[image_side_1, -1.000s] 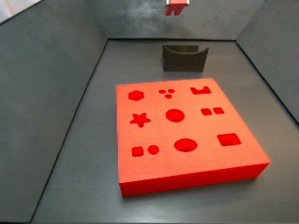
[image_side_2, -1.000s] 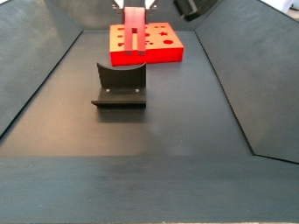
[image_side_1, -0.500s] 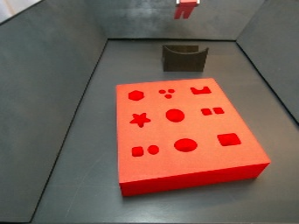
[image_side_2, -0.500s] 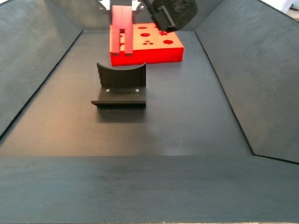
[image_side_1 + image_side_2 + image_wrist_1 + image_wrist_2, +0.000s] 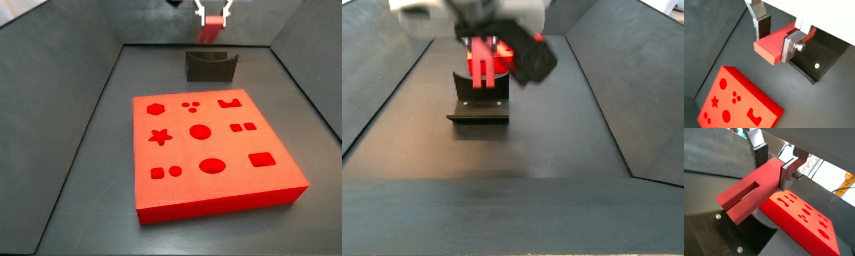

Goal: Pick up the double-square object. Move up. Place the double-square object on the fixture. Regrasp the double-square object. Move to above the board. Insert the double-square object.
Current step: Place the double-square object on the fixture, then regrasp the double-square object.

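Note:
My gripper is shut on the double-square object, a small red elongated block. It hangs just above the fixture, a dark grey block with a notched top at the far end of the floor. In both wrist views the silver fingers clamp the double-square object from two sides, and a slot shows in its long face. In a side view the gripper holds the object upright over the fixture. The board lies nearer, flat and bright red.
Grey sloping walls enclose the dark floor on both sides. The board shows beside the fixture in a wrist view. In a side view the gripper body hides most of the board behind it.
The gripper has come down with the double-square object, from the top of the frame to just above the fixture. It now covers the board in a side view.

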{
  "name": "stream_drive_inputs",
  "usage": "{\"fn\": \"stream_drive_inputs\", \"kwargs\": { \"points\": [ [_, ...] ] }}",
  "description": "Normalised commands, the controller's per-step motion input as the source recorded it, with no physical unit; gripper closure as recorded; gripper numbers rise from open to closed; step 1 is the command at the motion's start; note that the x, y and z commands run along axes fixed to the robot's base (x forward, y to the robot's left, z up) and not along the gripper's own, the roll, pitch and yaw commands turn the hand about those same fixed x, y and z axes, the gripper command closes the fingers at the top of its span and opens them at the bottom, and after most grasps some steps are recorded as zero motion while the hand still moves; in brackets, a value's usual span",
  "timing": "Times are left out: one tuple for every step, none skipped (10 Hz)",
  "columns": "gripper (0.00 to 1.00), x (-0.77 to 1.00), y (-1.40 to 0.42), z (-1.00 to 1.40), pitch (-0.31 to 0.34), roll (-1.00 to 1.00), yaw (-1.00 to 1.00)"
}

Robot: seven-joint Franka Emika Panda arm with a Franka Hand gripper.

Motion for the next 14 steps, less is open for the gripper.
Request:
{"fn": "stream_drive_inputs", "kwargs": {
  "points": [
    [1.0,0.18,0.15,-1.0,0.132,-0.48,-0.21],
    [1.0,0.19,0.15,-1.0,0.099,-0.33,-0.22],
    [1.0,0.19,0.14,-1.0,0.048,-0.21,-0.21],
    [1.0,0.17,0.12,-0.86,0.009,-0.17,-0.19],
    [1.0,0.15,0.1,-0.73,-0.007,-0.16,-0.18],
    [1.0,0.12,0.08,-0.5,-0.033,-0.16,-0.15],
    [1.0,0.09,0.08,-0.39,-0.05,-0.15,-0.12],
    [1.0,0.07,0.11,-0.34,-0.065,-0.14,-0.09],
    [1.0,0.07,0.11,-0.34,-0.064,-0.14,-0.07],
    [1.0,0.07,0.1,-0.35,-0.062,-0.14,-0.05],
    [0.0,0.0,0.0,0.0,0.0,0.0,0.0],
    [0.0,0.0,0.0,1.0,-0.018,0.06,-0.02],
    [0.0,-0.01,0.0,1.0,-0.013,0.07,-0.01],
    [0.0,-0.03,0.0,1.0,0.002,0.07,0.01]
  ]
}}
